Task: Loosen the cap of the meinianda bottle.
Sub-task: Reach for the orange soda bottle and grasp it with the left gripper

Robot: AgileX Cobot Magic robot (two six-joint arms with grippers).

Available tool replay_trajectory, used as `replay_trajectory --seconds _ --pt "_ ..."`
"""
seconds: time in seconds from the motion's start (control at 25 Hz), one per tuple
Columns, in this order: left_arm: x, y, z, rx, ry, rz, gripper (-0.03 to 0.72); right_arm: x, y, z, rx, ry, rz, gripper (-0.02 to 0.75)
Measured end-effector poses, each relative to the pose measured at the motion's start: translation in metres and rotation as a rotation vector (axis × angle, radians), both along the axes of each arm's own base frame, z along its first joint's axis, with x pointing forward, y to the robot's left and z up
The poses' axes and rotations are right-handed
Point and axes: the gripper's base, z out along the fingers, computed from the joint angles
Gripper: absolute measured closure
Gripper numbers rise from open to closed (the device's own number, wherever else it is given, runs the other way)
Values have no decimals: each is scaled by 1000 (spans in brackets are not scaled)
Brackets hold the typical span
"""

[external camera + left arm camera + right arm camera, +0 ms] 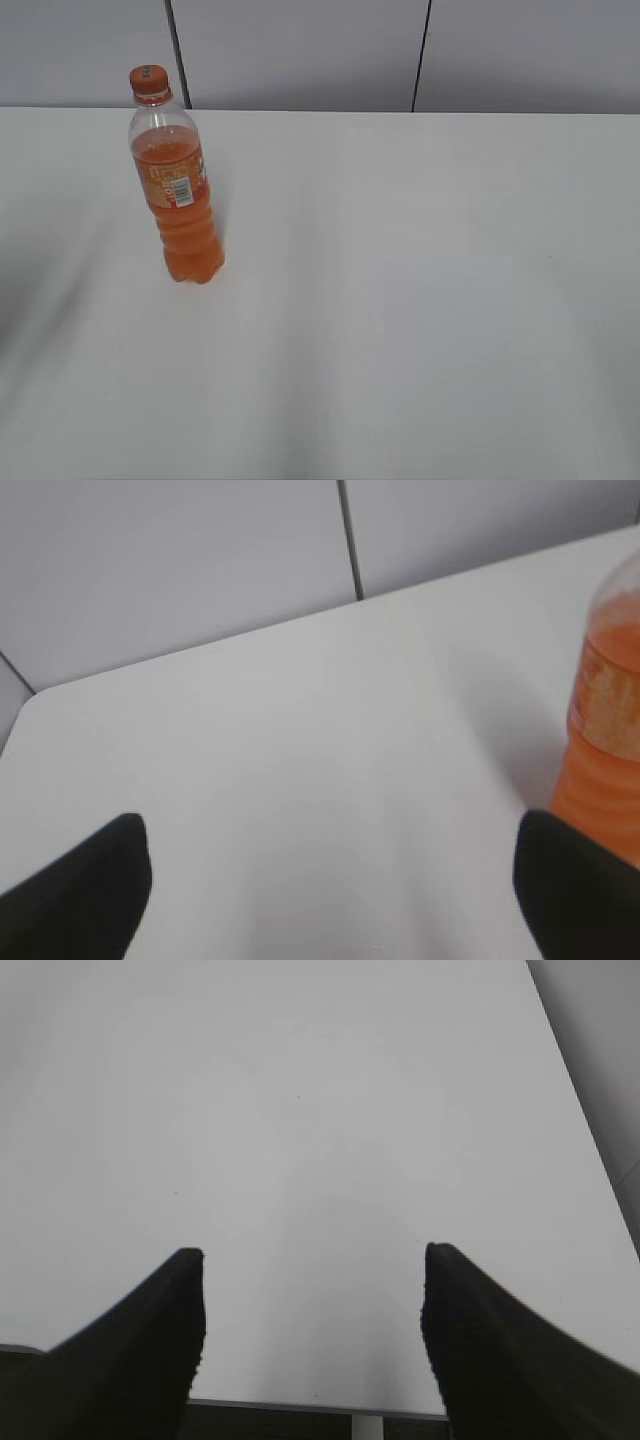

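- Exterior: white table (400,300) before grey wall panels (300,50); the meinianda bottle (178,190) stands upright far left, cap (149,82) on, barcode label unreadable.
- Left wrist: left gripper (330,880) spread apart, bottle beside its right finger.
- Right wrist: right gripper (312,1290) spread over bare table.

Neither arm shows in the exterior view. In the left wrist view the left pincer (330,880) is spread wide, its two dark fingers (80,890) at the bottom corners above the desk (300,740), holding nothing. In the right wrist view the right pincer (312,1260) is likewise spread, both fingers (150,1340) over the desk's near edge, empty.
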Motion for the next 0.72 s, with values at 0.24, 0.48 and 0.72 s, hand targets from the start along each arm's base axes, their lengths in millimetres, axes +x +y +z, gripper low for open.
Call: replay_trajectory --seconds 0.24,0.48,0.72 --pt "14 -28 -17 51 25 -184 25 0 0 0 0 0 0 227" --pt "25 -55 -40 25 81 -305 43 0 0 0 0 0 0 227" --pt "36 -67 -58 -67 83 -370 62 0 0 0 0 0 0 227"
